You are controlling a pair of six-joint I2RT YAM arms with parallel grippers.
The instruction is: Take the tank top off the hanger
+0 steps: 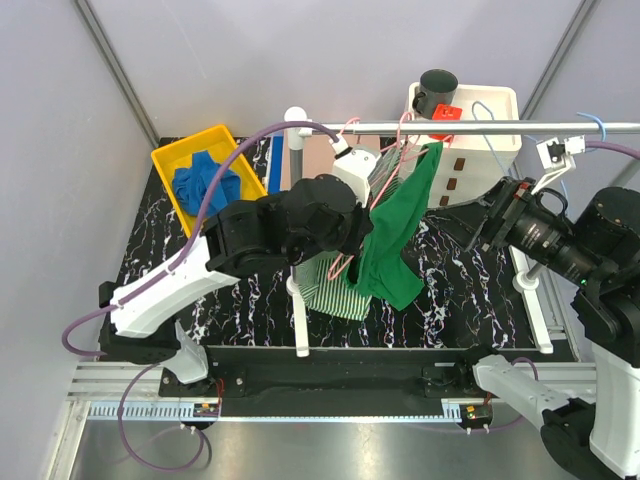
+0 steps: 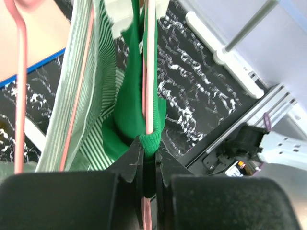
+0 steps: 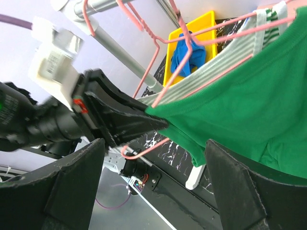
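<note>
Two sets of fingers below the silver metal rail (image 1: 500, 127), both turned toward one garment.

Nearest, the left gripper (image 2: 148, 148): fingers pressed together, pinching a fold of the green knit tank top (image 1: 395, 235). Thin pink wire hanger (image 2: 150, 72) running straight down into the same pinch. Whether clamped with the cloth or merely passing between the tips, impossible to tell from the left wrist view.

Next, the tank top itself. Hung slantwise below the rail, long axis from a high corner tucked close under the rail down toward the near left, lower hem loose above the black marbled worktop (image 1: 450, 290). Left fingers on its left edge, about halfway down.

Across from them, the right gripper (image 3: 154, 163): fingers spread wide, gripping nothing, facing the cloth from the right end of the rail. Near the green fabric but apart from it, with the cloth directly ahead of the gap in the right wrist view.

So, left arm in contact, right arm free. Judged from this: fabric to travel down and outward along the hanger's arm, away from the rail. Risk of dragging hanger and cloth together if the wire sits inside the left pinch.

Just beside the tank top, below the rail's left part, a green-and-white striped garment (image 2: 84, 96) on pink wire of its own. Farthest, left of the rail, a yellow plastic bin (image 1: 160, 158) holding a blue cloth (image 1: 205, 185).
</note>
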